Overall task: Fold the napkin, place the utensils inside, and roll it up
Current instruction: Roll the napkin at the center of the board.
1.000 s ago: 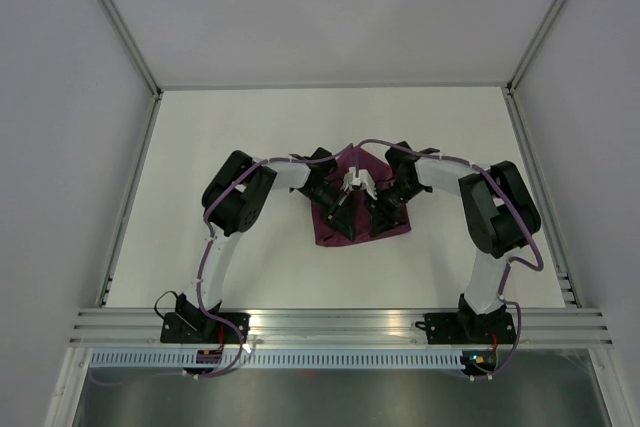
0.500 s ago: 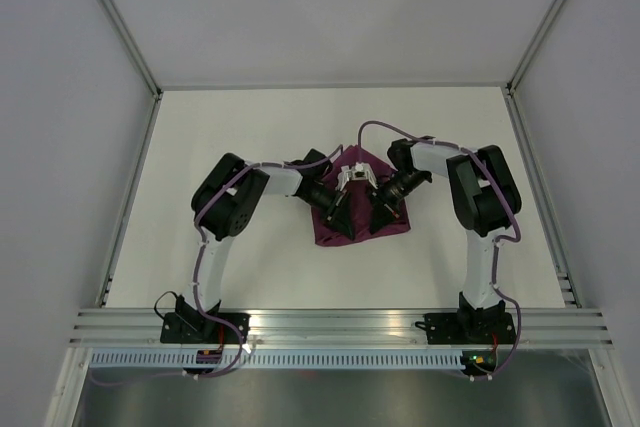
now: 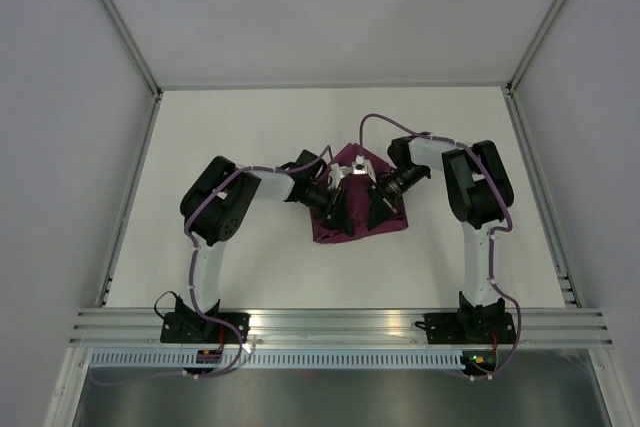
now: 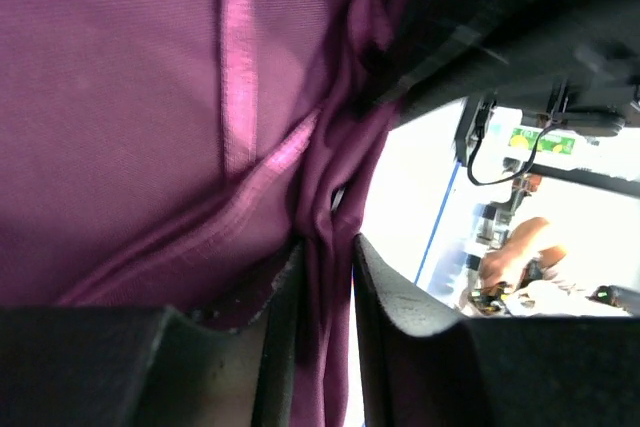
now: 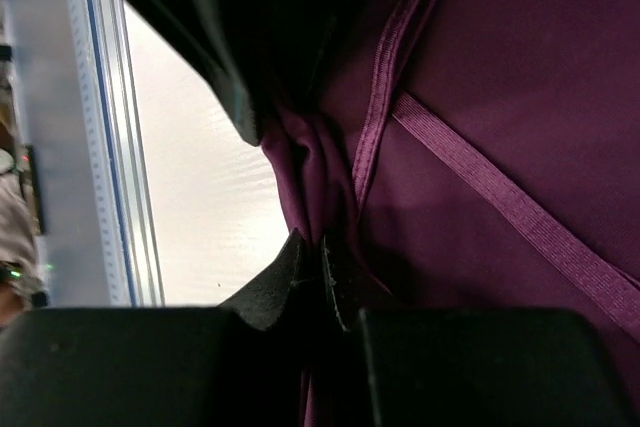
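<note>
Napkin: plum-purple satin cloth napkin (image 3: pixel 352 230) bunched on white bench (image 3: pixel 230 127)
Right pincer (image 5: pixel 322 252): clamped on a gathered fold
Left pincer (image 4: pixel 326 267): slightly apart round a fold, grip unclear
Next: I'd draw hems level, gently

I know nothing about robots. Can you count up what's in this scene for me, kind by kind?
Robot arms: 2 (left arm, right arm)
Grippers: 2 (left gripper, right gripper)
Purple napkin: 1
Total: 5
</note>
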`<state>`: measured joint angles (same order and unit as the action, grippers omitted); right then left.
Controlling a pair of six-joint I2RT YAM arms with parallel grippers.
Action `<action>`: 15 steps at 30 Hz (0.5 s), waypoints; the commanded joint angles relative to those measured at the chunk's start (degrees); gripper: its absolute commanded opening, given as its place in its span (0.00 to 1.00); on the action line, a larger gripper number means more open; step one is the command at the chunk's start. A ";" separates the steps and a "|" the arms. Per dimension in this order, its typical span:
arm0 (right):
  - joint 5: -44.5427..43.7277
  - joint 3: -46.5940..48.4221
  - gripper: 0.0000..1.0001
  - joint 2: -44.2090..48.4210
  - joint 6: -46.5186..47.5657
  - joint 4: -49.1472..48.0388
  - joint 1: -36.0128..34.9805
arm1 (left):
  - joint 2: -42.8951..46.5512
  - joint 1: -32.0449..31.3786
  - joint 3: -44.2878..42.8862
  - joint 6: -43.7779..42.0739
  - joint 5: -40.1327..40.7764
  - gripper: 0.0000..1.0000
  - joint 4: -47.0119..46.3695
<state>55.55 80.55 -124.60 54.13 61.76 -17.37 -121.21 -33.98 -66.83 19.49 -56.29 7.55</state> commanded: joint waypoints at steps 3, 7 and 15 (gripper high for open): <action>-10.02 0.39 0.02 -6.09 -4.82 -5.07 1.63 | 3.87 -0.57 1.26 -5.87 12.78 0.36 -12.02; -10.99 1.80 0.00 -7.50 -6.49 -4.54 1.72 | 7.03 -0.48 2.66 -5.42 15.15 0.36 -14.40; -11.43 3.91 0.00 -9.61 -7.63 -3.49 1.98 | 18.36 -0.56 11.00 -8.49 28.58 0.36 -21.69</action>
<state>56.47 84.27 -130.02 43.64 65.49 -15.25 -109.73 -34.48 -58.72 15.49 -35.88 -7.42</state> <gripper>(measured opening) 0.105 0.362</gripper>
